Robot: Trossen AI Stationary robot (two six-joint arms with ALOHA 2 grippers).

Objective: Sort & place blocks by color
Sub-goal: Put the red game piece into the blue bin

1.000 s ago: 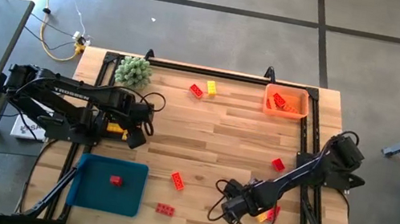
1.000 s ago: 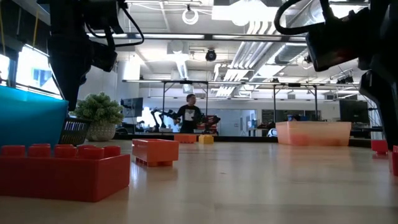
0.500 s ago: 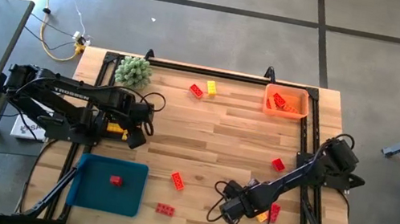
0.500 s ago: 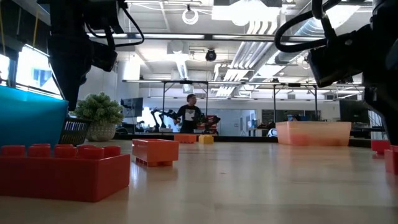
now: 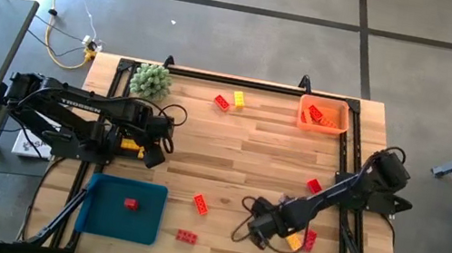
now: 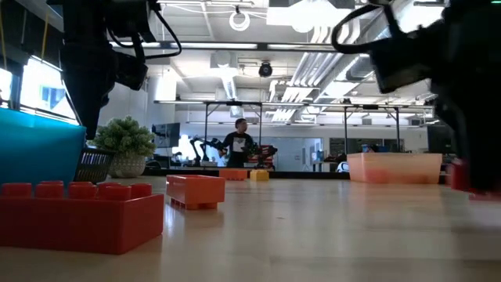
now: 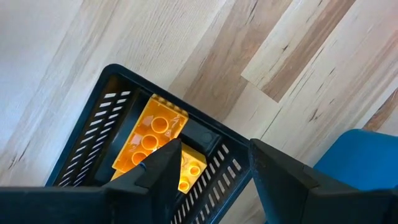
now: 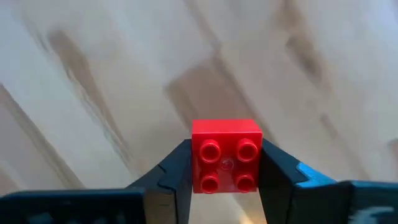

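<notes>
My right gripper [image 5: 272, 226] stands near the table's front right, pointing down and shut on a small red four-stud block [image 8: 226, 149]. A red block [image 5: 310, 240] and a yellow block [image 5: 292, 242] lie on the table beside that arm. My left gripper [image 7: 214, 168] hangs open over a black slotted basket [image 7: 106, 118] at the table's left. Yellow blocks [image 7: 152, 134] lie in that basket. Other red blocks [image 5: 200, 202] [image 5: 186, 236] [image 5: 314, 185] lie loose on the wood. My right gripper pinches the red block by two opposite side walls [image 8: 198, 163] between its two fingers. The fingers [image 8: 177, 171] come from above, pointing down. The block sits level with its studs up. Whether its underside rests on the table, I cannot tell.
A blue tray [image 5: 105, 217] at the front left holds one red block [image 5: 131, 204]. An orange tray [image 5: 340, 106] at the far right holds several blocks. A red block [image 5: 223, 102], a yellow block [image 5: 239, 99] and a green potted plant [image 5: 151, 82] lie along the far edge.
My right gripper has shifted a little toward the table's left. In the low view a blurred red block now shows under its dark fingers.
</notes>
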